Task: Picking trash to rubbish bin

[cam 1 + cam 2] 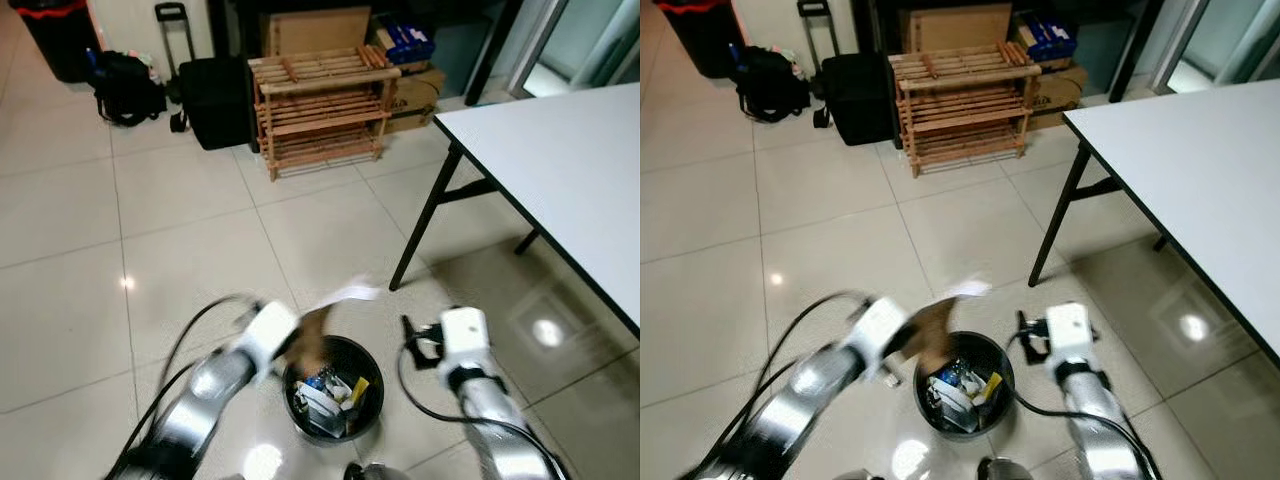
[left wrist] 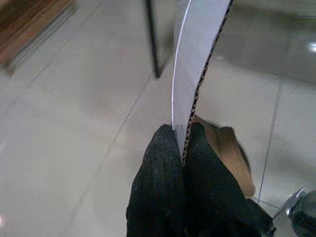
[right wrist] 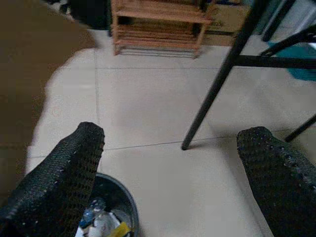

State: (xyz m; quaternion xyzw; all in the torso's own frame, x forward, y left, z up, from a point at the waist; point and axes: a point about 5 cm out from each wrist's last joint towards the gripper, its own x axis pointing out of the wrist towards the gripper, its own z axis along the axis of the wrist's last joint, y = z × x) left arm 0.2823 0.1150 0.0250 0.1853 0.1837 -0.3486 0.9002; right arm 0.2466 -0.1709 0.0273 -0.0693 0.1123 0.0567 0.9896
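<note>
Left end effector (image 2: 181, 148) clamped tight on cardboard piece (image 2: 195, 64), held just above rubbish bin (image 1: 372, 365) rim, bin w/ trash on floor. Right end effector (image 3: 170, 163) wide open, holding nothing, beside bin near bench (image 1: 560, 170) leg.

Two head views look steeply down from above at the bin (image 1: 333, 390) on the floor (image 1: 190, 230) (same scene, slightly offset). Each wrist view looks close along its own fingers; the right one shares the bin and table leg (image 3: 217, 79).
</note>
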